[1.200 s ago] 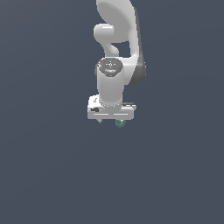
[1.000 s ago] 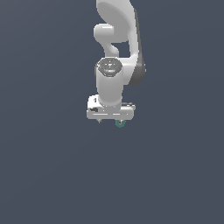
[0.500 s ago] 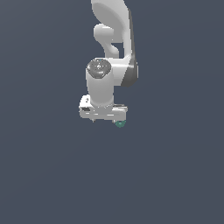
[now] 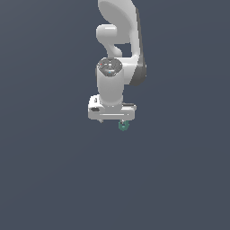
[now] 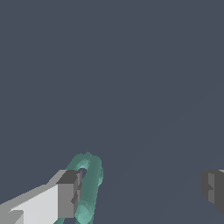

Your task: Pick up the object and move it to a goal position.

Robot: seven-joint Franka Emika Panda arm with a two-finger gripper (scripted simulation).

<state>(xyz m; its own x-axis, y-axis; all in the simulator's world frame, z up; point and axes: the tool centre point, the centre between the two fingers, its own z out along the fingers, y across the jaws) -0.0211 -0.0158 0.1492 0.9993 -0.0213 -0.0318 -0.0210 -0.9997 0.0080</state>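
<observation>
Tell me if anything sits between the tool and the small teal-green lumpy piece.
Nothing visible does. In the wrist view the small teal-green lumpy piece lies right beside one finger of the open tool; the other finger stands well apart.

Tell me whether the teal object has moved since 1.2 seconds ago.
No. The teal object keeps its place in the exterior view's frame; the plain ground offers no other fixed mark.

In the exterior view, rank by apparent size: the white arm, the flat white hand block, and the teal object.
1. White arm, by far largest.
2. Hand block, carrying the claw.
3. Teal object, smallest; only partly visible beneath the block, so its full size is uncertain.
</observation>
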